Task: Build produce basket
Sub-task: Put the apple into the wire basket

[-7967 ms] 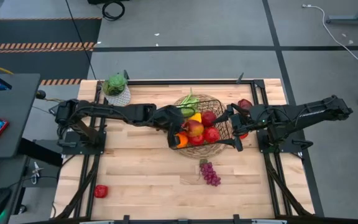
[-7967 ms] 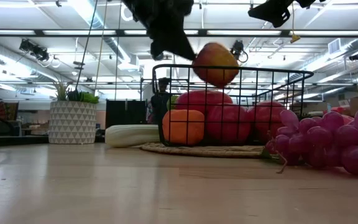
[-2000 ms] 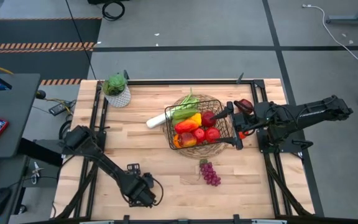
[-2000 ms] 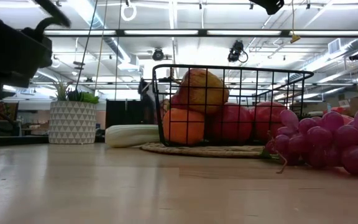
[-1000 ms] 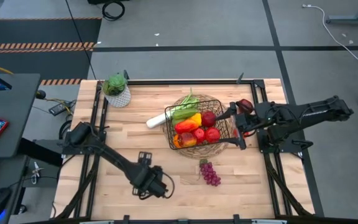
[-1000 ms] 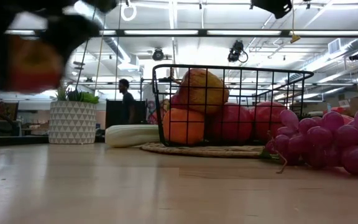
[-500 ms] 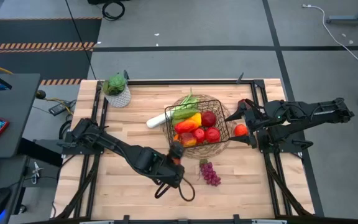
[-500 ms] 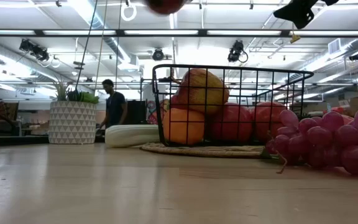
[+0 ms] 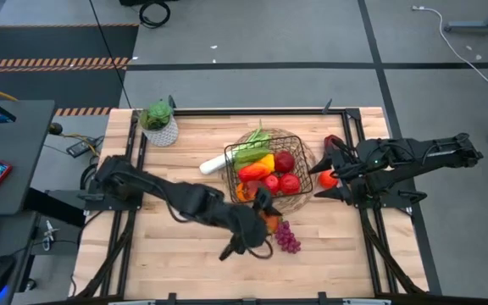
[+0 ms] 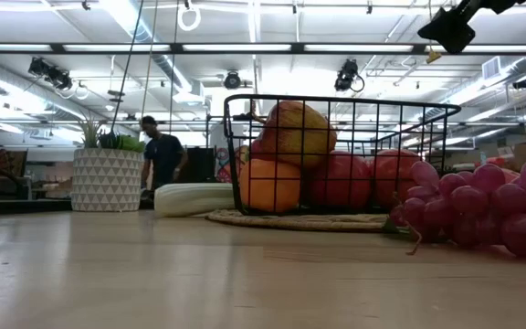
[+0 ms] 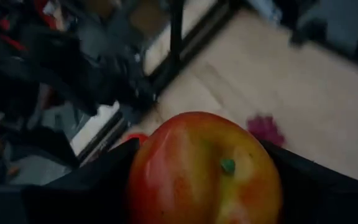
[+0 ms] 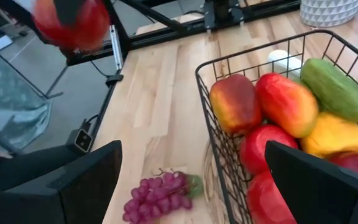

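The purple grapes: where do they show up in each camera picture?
High view: purple grapes on the table, just near-side of the basket.
Low view: far right, beside the basket.
Left wrist view: small purple blur beyond the apple.
Right wrist view: on the wood, beside the basket.
Shared landmark: the basket, except in the left wrist view.

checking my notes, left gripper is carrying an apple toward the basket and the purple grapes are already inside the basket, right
Not quite. The left gripper does carry an apple toward the basket, but the purple grapes are not inside it. The high view shows them lying on the table, in front of the basket.
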Controlling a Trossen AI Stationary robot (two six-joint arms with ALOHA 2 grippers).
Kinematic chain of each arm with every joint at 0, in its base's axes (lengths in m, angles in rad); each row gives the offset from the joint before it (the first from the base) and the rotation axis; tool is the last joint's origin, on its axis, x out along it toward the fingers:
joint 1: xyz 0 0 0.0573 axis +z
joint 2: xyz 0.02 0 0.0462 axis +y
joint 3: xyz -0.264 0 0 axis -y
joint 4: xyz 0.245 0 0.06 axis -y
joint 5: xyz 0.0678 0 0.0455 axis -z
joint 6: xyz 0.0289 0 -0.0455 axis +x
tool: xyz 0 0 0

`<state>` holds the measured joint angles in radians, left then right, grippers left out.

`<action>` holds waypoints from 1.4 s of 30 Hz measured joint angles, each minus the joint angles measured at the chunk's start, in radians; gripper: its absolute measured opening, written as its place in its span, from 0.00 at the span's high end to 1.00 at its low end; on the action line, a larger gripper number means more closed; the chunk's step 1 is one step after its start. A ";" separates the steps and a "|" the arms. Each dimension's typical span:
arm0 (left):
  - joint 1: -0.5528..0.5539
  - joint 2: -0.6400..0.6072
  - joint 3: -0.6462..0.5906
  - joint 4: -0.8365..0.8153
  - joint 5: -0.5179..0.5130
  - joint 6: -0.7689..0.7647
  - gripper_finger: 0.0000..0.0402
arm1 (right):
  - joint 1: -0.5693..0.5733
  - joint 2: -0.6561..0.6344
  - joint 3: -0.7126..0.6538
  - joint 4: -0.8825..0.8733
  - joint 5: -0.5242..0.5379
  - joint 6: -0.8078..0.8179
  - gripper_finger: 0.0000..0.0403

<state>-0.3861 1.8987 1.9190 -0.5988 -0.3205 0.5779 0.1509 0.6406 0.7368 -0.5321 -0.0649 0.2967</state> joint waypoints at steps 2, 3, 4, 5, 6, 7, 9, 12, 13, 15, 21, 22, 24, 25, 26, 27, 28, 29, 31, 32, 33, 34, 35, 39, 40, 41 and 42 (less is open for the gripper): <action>0.016 -0.034 0.000 0.041 0.056 -0.053 0.26 | 0.000 0.001 0.000 0.000 -0.005 0.002 0.01; 0.028 -0.046 0.002 0.052 0.085 -0.085 0.25 | 0.000 0.001 0.000 -0.004 -0.006 0.005 0.01; 0.038 -0.062 0.002 0.060 0.111 -0.122 0.25 | 0.000 0.000 0.000 -0.002 -0.007 0.009 0.01; 0.049 -0.074 0.002 0.056 0.134 -0.162 0.25 | 0.000 0.000 0.000 0.000 -0.007 0.011 0.01; 0.064 -0.083 0.002 0.060 0.168 -0.205 0.25 | 0.000 0.000 0.000 -0.001 -0.007 0.012 0.01; 0.076 -0.094 0.002 0.063 0.195 -0.250 0.25 | 0.000 0.000 0.000 -0.001 -0.007 0.011 0.01; 0.102 -0.105 0.002 0.075 0.258 -0.350 0.25 | 0.000 0.000 0.000 0.000 -0.007 0.010 0.01; 0.135 -0.115 0.001 0.112 0.342 -0.547 0.25 | 0.000 0.000 0.000 0.003 -0.007 0.010 0.01; 0.145 -0.115 0.001 0.133 0.360 -0.628 0.25 | 0.000 0.000 0.000 0.007 -0.007 0.009 0.01; 0.164 -0.115 0.001 0.143 0.382 -0.770 0.25 | 0.000 0.000 0.000 0.007 -0.007 0.008 0.01; 0.197 -0.115 0.001 0.143 0.387 -0.992 0.25 | 0.000 0.000 0.000 0.008 -0.007 -0.002 0.01; 0.200 -0.115 0.001 0.142 0.387 -1.003 0.25 | 0.000 0.000 0.000 0.008 -0.007 -0.002 0.01; 0.201 -0.115 0.001 0.143 0.388 -1.016 0.25 | 0.000 0.000 0.000 0.009 -0.007 -0.003 0.01; 0.201 -0.115 0.001 0.142 0.388 -1.019 0.25 | 0.000 0.000 0.000 0.009 -0.007 -0.003 0.01; 0.200 -0.115 0.001 0.143 0.388 -1.020 0.25 | 0.000 0.000 0.000 0.009 -0.007 -0.003 0.01; 0.200 -0.115 0.001 0.142 0.388 -1.020 0.25 | 0.000 0.000 0.000 0.009 -0.007 -0.004 0.01; 0.200 -0.115 0.001 0.140 0.388 -1.020 0.25 | 0.000 0.000 0.000 0.009 -0.007 -0.004 0.01; 0.200 -0.115 0.001 0.137 0.388 -1.020 0.25 | 0.000 0.000 0.000 0.009 -0.007 -0.004 0.01; 0.200 -0.115 0.001 0.113 0.387 -0.995 0.25 | 0.000 0.000 0.000 0.009 -0.007 -0.004 0.01; 0.200 -0.115 0.001 0.084 0.385 -0.951 0.25 | 0.000 0.000 0.000 0.009 -0.007 -0.004 0.01; 0.200 -0.115 0.001 0.045 0.375 -0.893 0.25 | 0.000 0.000 0.000 0.009 -0.007 -0.005 0.01; 0.200 -0.112 0.001 0.004 0.345 -0.834 0.25 | 0.000 0.000 0.000 0.009 -0.007 -0.009 0.01; 0.200 -0.105 0.001 -0.030 0.296 -0.788 0.25 | 0.000 0.000 0.000 0.010 -0.007 -0.012 0.01; 0.212 -0.052 0.000 -0.121 0.097 -0.744 0.25 | 0.000 0.002 0.000 0.017 -0.008 -0.019 0.01; 0.222 -0.036 0.000 -0.135 0.083 -0.744 0.25 | 0.000 0.002 0.000 0.016 -0.008 -0.019 0.01; 0.234 -0.017 0.000 -0.146 0.080 -0.748 0.25 | 0.000 0.002 0.000 0.015 -0.008 -0.019 0.01; 0.245 0.001 0.000 -0.148 0.078 -0.757 0.25 | 0.000 0.002 0.000 0.016 -0.008 -0.019 0.01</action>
<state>-0.1407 1.9000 1.9190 -0.7468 -0.2429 -0.1787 0.1511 0.6430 0.7368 -0.5163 -0.0725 0.2777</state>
